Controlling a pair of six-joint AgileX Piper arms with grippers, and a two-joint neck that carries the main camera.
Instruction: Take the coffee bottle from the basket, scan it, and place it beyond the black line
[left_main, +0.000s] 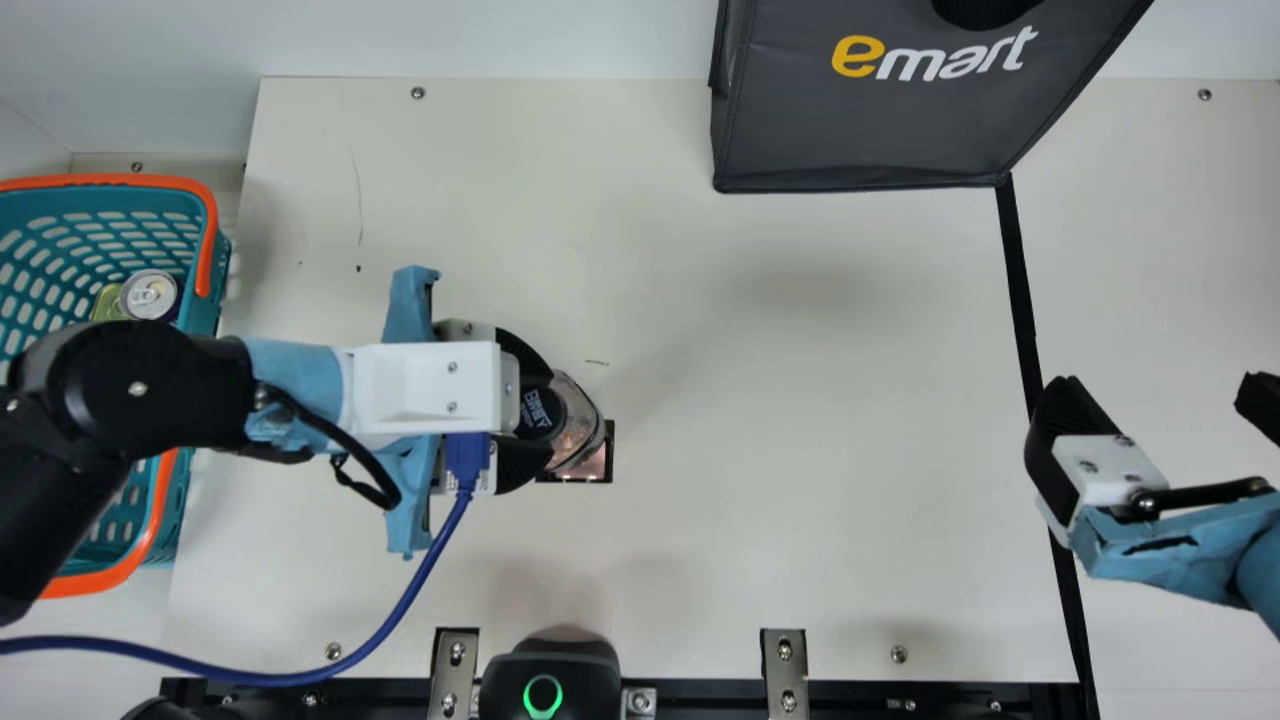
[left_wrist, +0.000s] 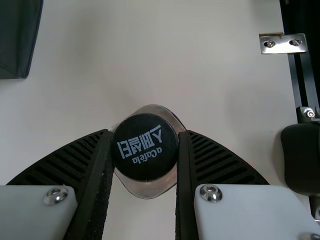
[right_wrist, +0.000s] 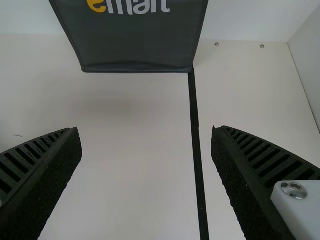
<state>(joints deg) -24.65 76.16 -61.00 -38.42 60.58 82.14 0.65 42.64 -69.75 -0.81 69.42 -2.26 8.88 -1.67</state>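
left claw (left_main: 549, 416) grips coffee bottle (left_main: 582, 424) | cap (left_wrist: 135, 167): white print (left_wrist: 142, 145) | bag (left_main: 860, 130): yellow-white lettering (left_main: 910, 66)

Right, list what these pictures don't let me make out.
Clear coffee bottle, lower sides: left wrist view, under its round black cap.
Teal plastic basket, full contents: main view, behind the black left arm.
Dark grey fabric bag, top: main view, cut by upper edge.

The left tool (left_main: 546, 415) is drawn partly together, while the right tool (left_main: 1160, 388) stands spread wide apart.
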